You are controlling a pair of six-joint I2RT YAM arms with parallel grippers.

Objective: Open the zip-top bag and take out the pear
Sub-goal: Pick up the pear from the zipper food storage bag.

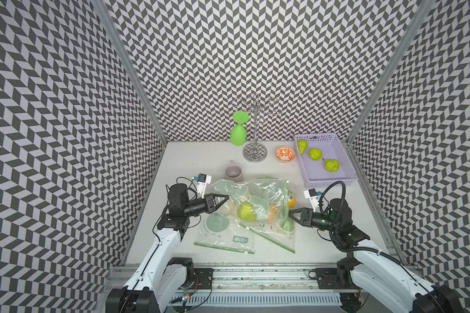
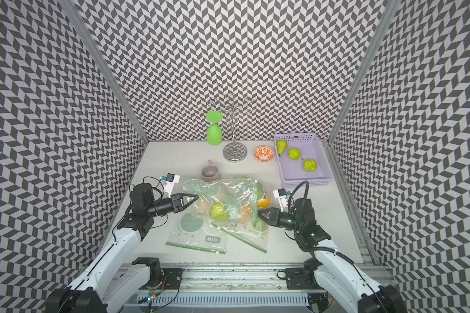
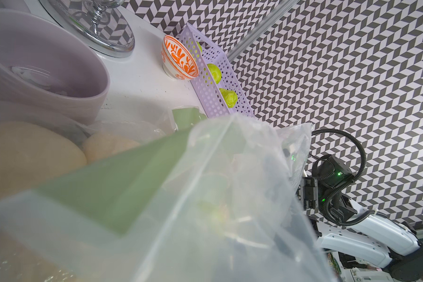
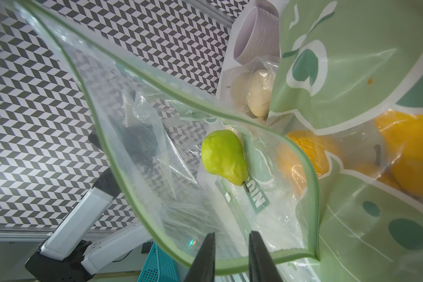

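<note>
Our green pear (image 4: 224, 156) points stem-first at the barely parted, empty right gripper (image 4: 232, 233); left gripper (image 1: 226, 198) clamps the clear green-printed zip-top bag (image 4: 156, 158); lettering reads "NIU".

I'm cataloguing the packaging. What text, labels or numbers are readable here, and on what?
"UIN": green label on the flat empty bag; possibly reversed.
"NI" plus an unclear letter: similar label beside the pear.
Nothing else is legible.

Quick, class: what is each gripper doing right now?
Left gripper: closed on the zip-top bag.
Right gripper: jaws slightly apart astride the bag's green rim, not yet clamped.
</note>
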